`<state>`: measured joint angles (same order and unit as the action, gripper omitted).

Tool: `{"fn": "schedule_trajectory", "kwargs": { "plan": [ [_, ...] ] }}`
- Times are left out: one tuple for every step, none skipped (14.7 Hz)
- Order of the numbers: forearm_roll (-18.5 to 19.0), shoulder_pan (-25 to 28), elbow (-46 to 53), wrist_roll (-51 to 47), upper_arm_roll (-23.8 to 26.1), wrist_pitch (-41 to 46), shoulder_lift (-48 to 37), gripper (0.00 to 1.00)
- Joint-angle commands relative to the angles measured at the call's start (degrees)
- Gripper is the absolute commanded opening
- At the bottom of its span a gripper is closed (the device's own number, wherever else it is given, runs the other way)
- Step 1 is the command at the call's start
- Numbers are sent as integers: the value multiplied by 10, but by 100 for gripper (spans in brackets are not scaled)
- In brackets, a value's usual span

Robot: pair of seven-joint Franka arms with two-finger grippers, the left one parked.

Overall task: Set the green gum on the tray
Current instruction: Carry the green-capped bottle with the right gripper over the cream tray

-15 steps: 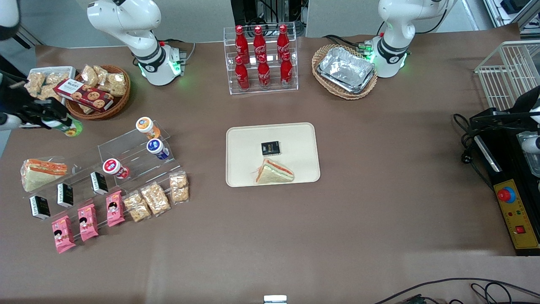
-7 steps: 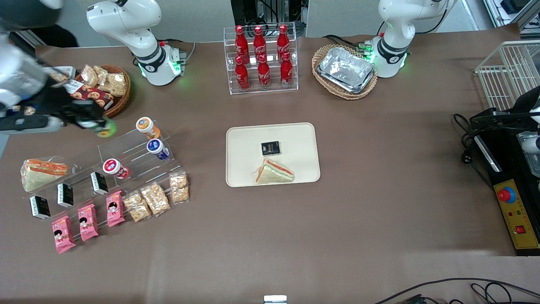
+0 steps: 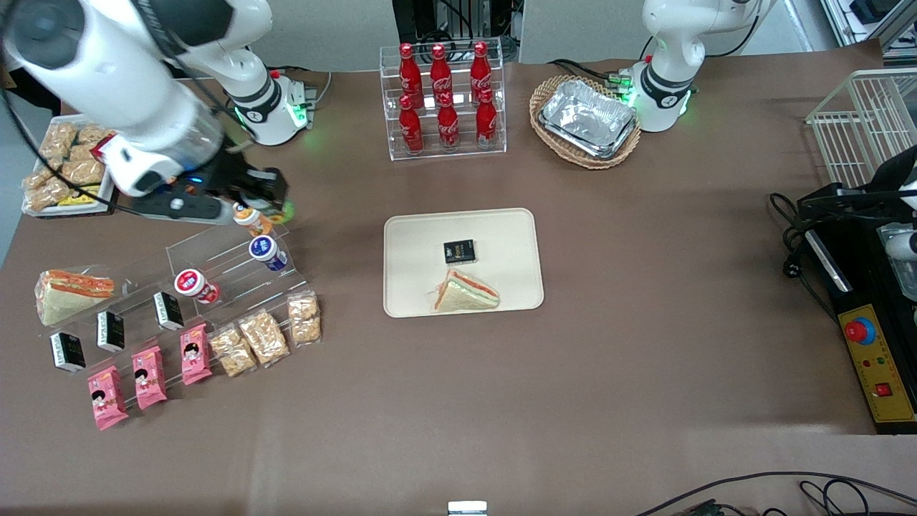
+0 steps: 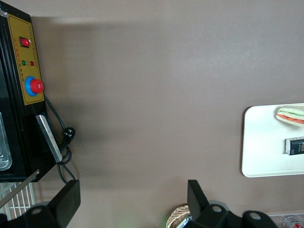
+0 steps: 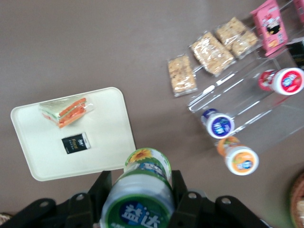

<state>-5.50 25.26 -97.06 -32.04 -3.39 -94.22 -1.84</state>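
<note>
My right gripper (image 3: 266, 199) is shut on the green gum (image 3: 284, 211), a small white bottle with a green-and-white lid, and holds it in the air above the orange-lidded bottle (image 3: 247, 216). In the right wrist view the gum (image 5: 140, 202) sits between both black fingers (image 5: 105, 186) of the gripper (image 5: 141, 184). The cream tray (image 3: 501, 236) lies mid-table, apart from the gripper toward the parked arm's end. It carries a sandwich (image 3: 466, 292) and a black packet (image 3: 459, 250). The tray also shows in the right wrist view (image 5: 33, 156) and in the left wrist view (image 4: 261, 142).
A clear tiered stand (image 3: 215, 265) holds the orange-lidded, blue-lidded (image 3: 265, 251) and red-lidded (image 3: 193, 284) bottles. Snack packs (image 3: 261, 335) lie nearer the camera. A cola rack (image 3: 444, 100) and a wicker basket of foil trays (image 3: 586, 118) stand farther back.
My right arm has swung with the green gum from the working arm's end of the table toward the tray, and it is now over the clear stand.
</note>
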Motion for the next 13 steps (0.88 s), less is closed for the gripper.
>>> {"fn": "schedule_trajectory", "kwargs": {
  "plan": [
    [-14,44,-83,-66,-7,-96,3,19],
    [-11,63,-116,-87,-7,-135,3,19],
    [-8,81,-146,-108,-8,-173,6,19],
    [-6,97,-169,-133,-8,-209,15,19],
    [-6,111,-188,-157,-8,-237,26,19],
    [-5,123,-204,-175,-8,-267,38,19],
    [-5,138,-222,-189,-8,-299,50,19],
    [-5,147,-240,-202,-8,-334,62,19],
    [-5,155,-260,-209,-8,-371,73,19],
    [-5,163,-277,-217,-9,-406,83,19],
    [-4,167,-295,-224,-9,-439,94,19],
    [-5,172,-312,-227,-8,-476,107,19],
    [-5,180,-329,-231,-8,-514,120,19]
  ]
}}
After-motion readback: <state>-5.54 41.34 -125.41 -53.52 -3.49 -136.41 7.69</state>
